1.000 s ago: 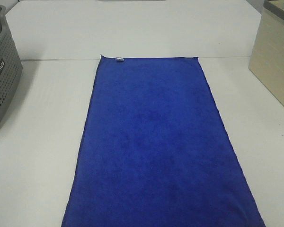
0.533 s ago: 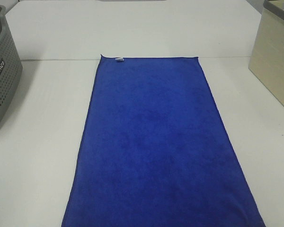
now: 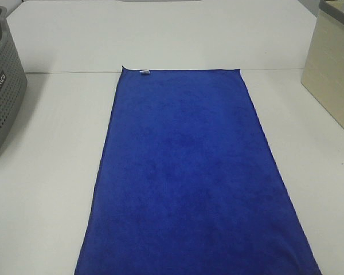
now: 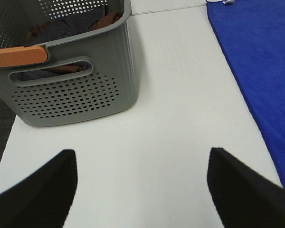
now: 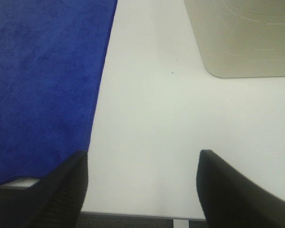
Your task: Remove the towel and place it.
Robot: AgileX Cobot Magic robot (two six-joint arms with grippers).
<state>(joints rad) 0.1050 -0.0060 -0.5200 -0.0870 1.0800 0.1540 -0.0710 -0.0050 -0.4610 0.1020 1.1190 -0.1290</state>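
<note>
The towel (image 3: 189, 177) is a deep blue plush cloth spread flat down the middle of the white table, with a small white tag (image 3: 144, 72) at its far short edge. Neither arm shows in the exterior high view. My left gripper (image 4: 142, 190) stands open above bare table, between the grey basket and the towel's left edge (image 4: 261, 61). Over bare table just right of the towel's (image 5: 42, 80) right edge, my right gripper (image 5: 142, 185) is open too. Nothing lies between either pair of fingers.
A grey perforated basket (image 3: 3, 86) with an orange handle (image 4: 16, 56) stands at the far left and holds dark clothes (image 4: 71, 26). A beige box (image 3: 335, 74) stands at the far right. The table's near edge (image 5: 133, 214) lies under my right gripper.
</note>
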